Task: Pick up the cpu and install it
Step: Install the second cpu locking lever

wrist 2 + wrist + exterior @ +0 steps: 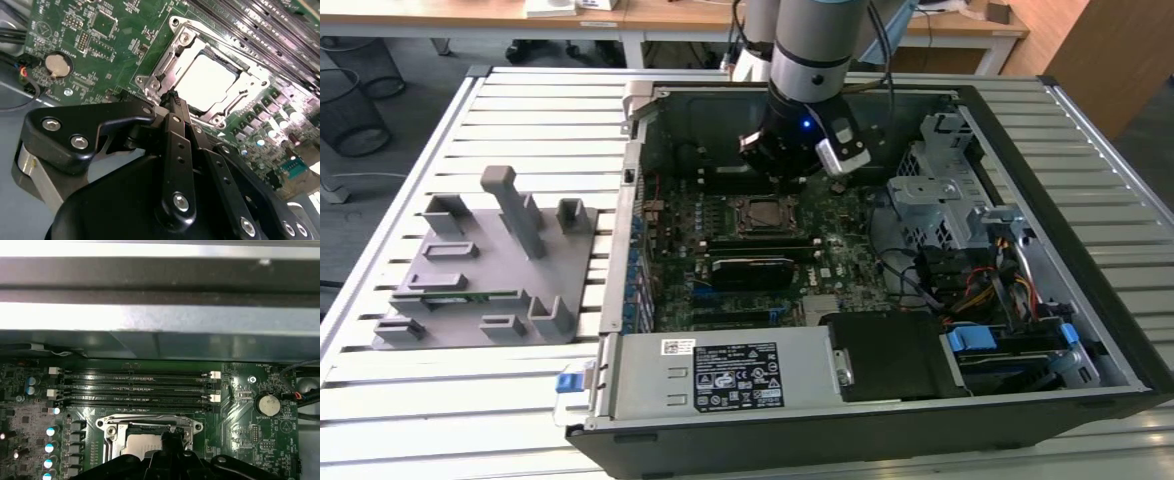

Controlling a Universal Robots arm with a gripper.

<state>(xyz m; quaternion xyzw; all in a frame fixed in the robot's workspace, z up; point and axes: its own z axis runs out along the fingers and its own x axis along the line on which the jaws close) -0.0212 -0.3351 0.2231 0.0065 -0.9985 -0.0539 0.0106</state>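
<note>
The cpu (207,80) lies flat in the motherboard socket (161,64), its silver top facing up inside the metal frame. In the exterior view the cpu (761,213) sits mid-board in the open computer case. My gripper (175,97) hangs just above the socket's edge, its black fingers (172,145) drawn together with nothing between them. In the first wrist view the gripper (170,436) tip overlaps the near rim of the cpu (140,442). In the exterior view the gripper (790,180) hovers just behind the socket.
Empty memory slots (135,387) run beside the socket, and a coin battery (56,65) sits farther off. The case wall (635,200), a drive cage (941,190) and cables (974,270) surround the board. A grey parts fixture (494,270) stands on the slatted table at the exterior view's left.
</note>
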